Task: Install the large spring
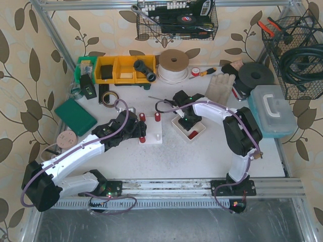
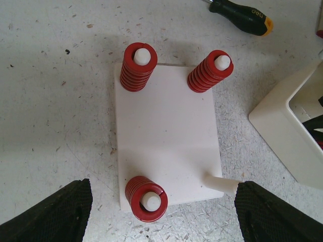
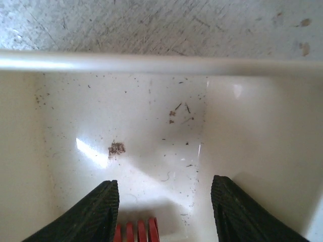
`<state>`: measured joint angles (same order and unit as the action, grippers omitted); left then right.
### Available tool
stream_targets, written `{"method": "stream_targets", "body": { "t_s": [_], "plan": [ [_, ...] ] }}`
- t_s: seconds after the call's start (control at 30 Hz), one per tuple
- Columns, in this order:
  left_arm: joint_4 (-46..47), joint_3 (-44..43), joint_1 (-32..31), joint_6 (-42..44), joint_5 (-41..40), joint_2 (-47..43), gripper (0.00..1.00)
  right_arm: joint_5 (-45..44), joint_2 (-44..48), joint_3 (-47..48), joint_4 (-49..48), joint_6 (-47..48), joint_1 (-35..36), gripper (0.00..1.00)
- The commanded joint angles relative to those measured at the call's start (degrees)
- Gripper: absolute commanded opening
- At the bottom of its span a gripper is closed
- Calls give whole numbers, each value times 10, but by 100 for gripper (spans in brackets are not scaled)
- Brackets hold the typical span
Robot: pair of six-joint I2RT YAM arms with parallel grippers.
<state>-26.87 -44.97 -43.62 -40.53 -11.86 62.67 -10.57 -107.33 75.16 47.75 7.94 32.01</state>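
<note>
The left gripper [image 2: 161, 190] hangs over the near edge of the white base plate [image 2: 166, 131], its fingers [image 2: 50, 214] spread wide and holding nothing. One stands off the plate's 7 o'clock corner and the other off its 5 o'clock corner. Three red springs [image 2: 137, 68] sit on pegs at 11, 1 and 7 o'clock on the plate. The bare peg [image 2: 221, 183] stands at 5 o'clock, right at the plate's edge and just beside the finger on that side.

Open table [image 2: 45, 101] lies at 9 o'clock of the plate. At 3 o'clock a strip of table separates the plate from the corner of the white tray [image 2: 282, 126]. A screwdriver [image 2: 242, 16] lies at 1 o'clock, well past the far edge.

From overhead, the right gripper [image 1: 186, 122] is down inside the tray. In its wrist view the fingers [image 3: 91, 212] are apart, and the large spring [image 3: 136, 231] lies on the tray floor between them at 6 o'clock. It is close against the 7 o'clock finger, with a gap to the other, so it is not pinched. The tray's far rim crosses at 12 o'clock, and side walls rise at 9 and 3 o'clock.
</note>
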Motion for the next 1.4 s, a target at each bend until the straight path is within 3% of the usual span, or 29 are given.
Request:
{"method": "stream_targets", "body": {
  "t_s": [0.0,0.23,0.37,0.43,0.5,0.77,1.17,1.37],
  "plan": [
    [3,-15,-4,4,-2,-1,80,-15,31,16,6,-17,0,51],
    [1,-18,-4,5,-1,3,80,-4,87,32,61,-91,-6,42],
    [0,-18,-4,4,-1,3,80,-61,166,36,95,-231,-17,47],
    [1,-18,-4,3,-1,3,80,-66,208,21,102,-323,-29,55],
    [1,-18,-4,4,-1,1,80,-43,245,-6,100,-388,-44,63],
    [11,2,-4,4,-2,-34,80,83,339,-179,17,-609,-93,63],
    [20,12,-3,12,6,-47,81,107,271,-198,-61,-683,-92,61],
    [22,12,-4,11,5,-44,81,114,245,-215,-72,-685,-78,54]
  ]
}}
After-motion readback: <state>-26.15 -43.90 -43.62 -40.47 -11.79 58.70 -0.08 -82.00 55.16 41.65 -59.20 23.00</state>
